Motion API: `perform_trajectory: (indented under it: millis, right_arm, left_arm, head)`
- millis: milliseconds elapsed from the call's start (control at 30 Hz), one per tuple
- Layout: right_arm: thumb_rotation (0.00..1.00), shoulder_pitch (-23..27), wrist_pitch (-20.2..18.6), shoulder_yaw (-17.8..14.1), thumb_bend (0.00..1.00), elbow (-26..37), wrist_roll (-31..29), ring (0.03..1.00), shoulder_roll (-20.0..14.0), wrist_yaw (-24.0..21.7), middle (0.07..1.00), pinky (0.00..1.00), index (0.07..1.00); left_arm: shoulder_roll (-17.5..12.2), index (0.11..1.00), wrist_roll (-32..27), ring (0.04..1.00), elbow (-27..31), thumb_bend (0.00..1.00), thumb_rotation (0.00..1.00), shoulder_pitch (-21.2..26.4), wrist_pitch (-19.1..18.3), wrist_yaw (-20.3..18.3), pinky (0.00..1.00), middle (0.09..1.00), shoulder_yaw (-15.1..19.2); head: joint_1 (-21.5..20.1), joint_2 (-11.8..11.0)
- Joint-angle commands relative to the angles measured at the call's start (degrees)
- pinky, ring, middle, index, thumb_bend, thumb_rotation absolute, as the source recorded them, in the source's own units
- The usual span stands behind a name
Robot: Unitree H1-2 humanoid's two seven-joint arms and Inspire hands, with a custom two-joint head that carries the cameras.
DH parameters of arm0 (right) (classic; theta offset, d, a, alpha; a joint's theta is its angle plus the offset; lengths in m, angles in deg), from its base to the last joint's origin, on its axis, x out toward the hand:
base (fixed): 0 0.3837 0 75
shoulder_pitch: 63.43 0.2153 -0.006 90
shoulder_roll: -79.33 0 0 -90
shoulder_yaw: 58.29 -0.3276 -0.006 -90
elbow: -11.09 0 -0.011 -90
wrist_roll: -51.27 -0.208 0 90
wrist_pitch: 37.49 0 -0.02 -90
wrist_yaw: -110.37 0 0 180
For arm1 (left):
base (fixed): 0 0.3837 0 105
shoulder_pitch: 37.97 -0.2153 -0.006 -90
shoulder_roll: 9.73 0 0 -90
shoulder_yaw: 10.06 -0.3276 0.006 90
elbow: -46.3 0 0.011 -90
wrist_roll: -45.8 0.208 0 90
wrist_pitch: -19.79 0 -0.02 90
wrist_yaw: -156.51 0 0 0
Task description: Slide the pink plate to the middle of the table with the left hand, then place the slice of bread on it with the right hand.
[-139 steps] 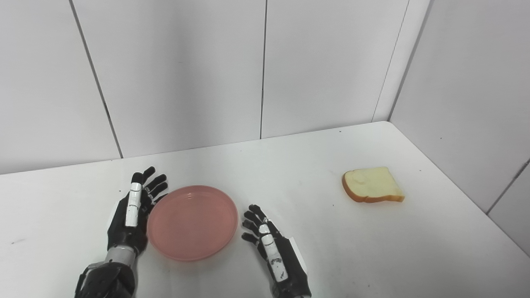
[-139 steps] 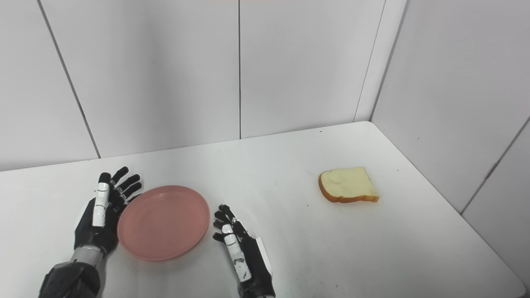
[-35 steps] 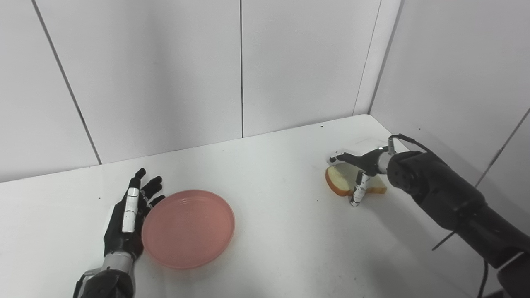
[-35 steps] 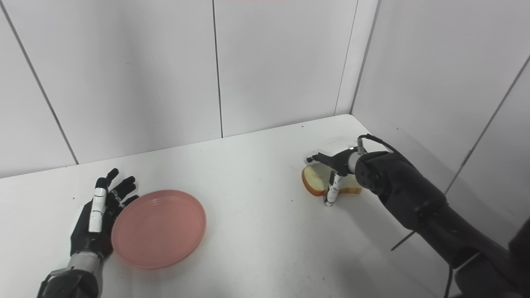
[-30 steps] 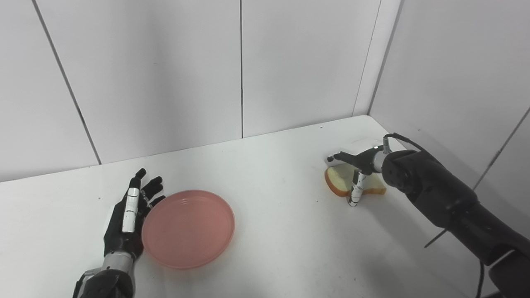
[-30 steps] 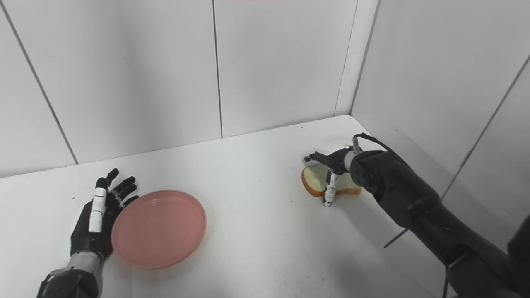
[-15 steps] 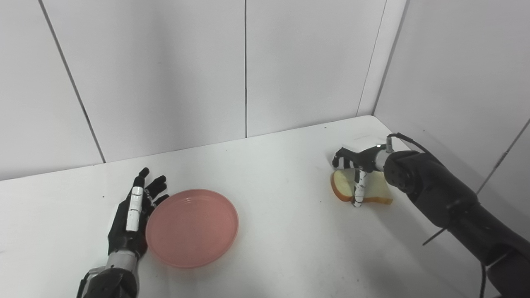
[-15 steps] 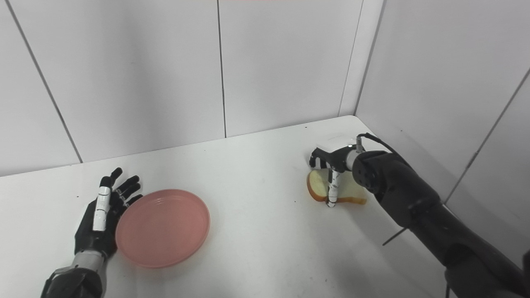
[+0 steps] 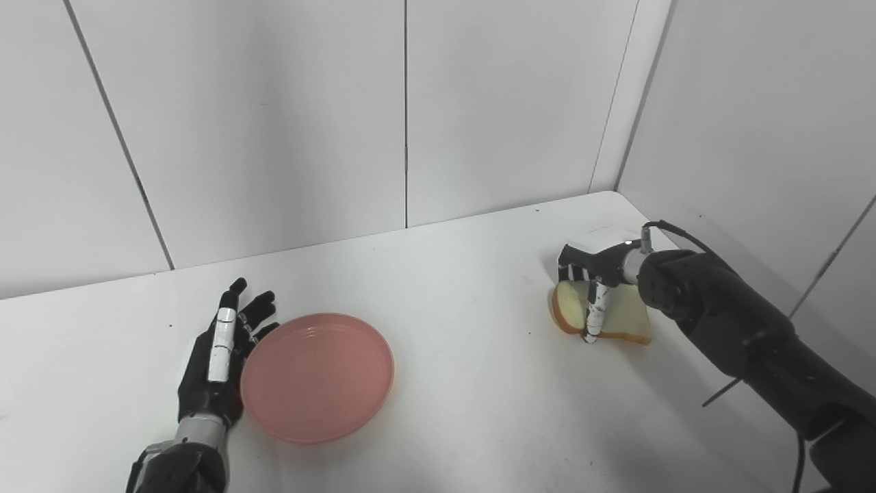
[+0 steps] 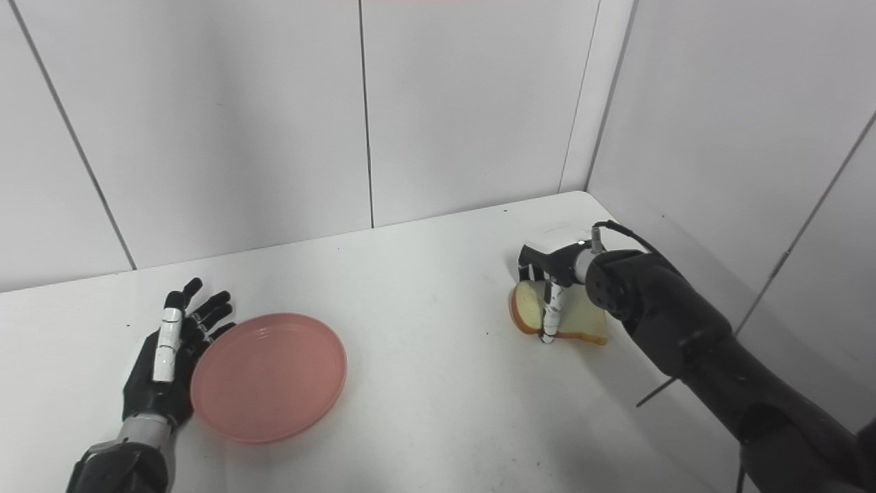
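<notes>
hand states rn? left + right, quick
Left hand: open, fingers spread, flat on the table beside the pink plate.
Right hand: fingers closed around the slice of bread, which rests on the table.

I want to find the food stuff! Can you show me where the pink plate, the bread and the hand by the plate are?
Pink plate (image 9: pixel 317 376), left eye view, on its flat middle.
Bread (image 9: pixel 621 316), left eye view, on its pale top face.
Left hand (image 9: pixel 213 363), left eye view, on the back of the hand.
</notes>
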Motion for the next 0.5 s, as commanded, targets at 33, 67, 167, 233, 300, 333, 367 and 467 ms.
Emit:
perform_trajectory:
  millis: [33, 67, 167, 233, 300, 333, 367, 467]
  right_arm:
    - [0.00, 0.46, 1.03, 0.27, 0.53, 1.48, 0.78, 0.413, -1.81, -0.51, 0.467, 0.34, 0.498]
    - [0.00, 0.54, 0.83, 0.17, 0.53, 2.24, 0.74, 0.413, -1.77, -0.71, 0.466, 0.34, 0.498]
    - [0.00, 0.79, 1.34, -0.54, 0.53, 4.12, -0.16, 0.406, -1.72, -0.99, 0.462, 0.33, 0.499]
    - [0.00, 1.07, 1.90, -0.88, 0.53, 5.22, -0.59, 0.411, -1.76, -1.06, 0.471, 0.34, 0.494]
    - [0.00, 1.45, 1.93, -0.98, 0.53, 6.86, -0.67, 0.409, -1.79, -1.43, 0.474, 0.34, 0.491]
    - [0.00, 1.65, 1.86, -1.02, 0.53, 7.79, -0.73, 0.379, -1.79, -1.69, 0.461, 0.31, 0.496]
    - [0.00, 1.83, 1.80, -1.17, 0.53, 8.77, -0.95, 0.369, -1.77, -1.99, 0.457, 0.30, 0.497]
    - [0.00, 2.80, 1.41, -1.54, 0.53, 11.99, -1.35, 0.402, -1.55, -3.26, 0.462, 0.35, 0.499]
  left_arm:
    - [-0.20, 0.924, 0.64, 0.854, -1.90, 0.73, 0.88, -1.91, -4.61, 0.58, 0.78, 0.819, -0.48]
    - [-0.20, 0.924, 0.52, 0.853, -1.91, 0.73, 0.88, -1.90, -4.68, 0.51, 0.78, 0.817, -0.44]
    - [-0.15, 0.928, 0.36, 0.853, -1.90, 0.73, 0.87, -1.88, -4.69, 0.51, 0.78, 0.811, -0.37]
    - [-0.09, 0.930, 0.29, 0.855, -1.95, 0.73, 0.87, -1.88, -4.61, 0.45, 0.78, 0.811, -0.35]
    - [-0.06, 0.928, 0.37, 0.857, -1.90, 0.73, 0.87, -1.91, -4.66, 0.45, 0.79, 0.812, -0.44]
    - [-0.06, 0.933, 0.46, 0.858, -1.84, 0.73, 0.88, -1.92, -4.72, 0.49, 0.78, 0.813, -0.50]
    - [-0.02, 0.934, 0.46, 0.858, -1.80, 0.73, 0.88, -1.94, -4.75, 0.50, 0.78, 0.814, -0.52]
    - [0.09, 0.936, 0.59, 0.857, -1.56, 0.73, 0.88, -2.03, -4.85, 0.52, 0.78, 0.813, -0.69]
  head:
    - [0.01, 0.04]
    - [0.01, 0.04]
    - [0.01, 0.04]
    - [0.38, 0.13]
    - [0.38, 0.13]
    - [0.38, 0.13]
    - [0.58, 0.13]
    - [0.72, 0.16]
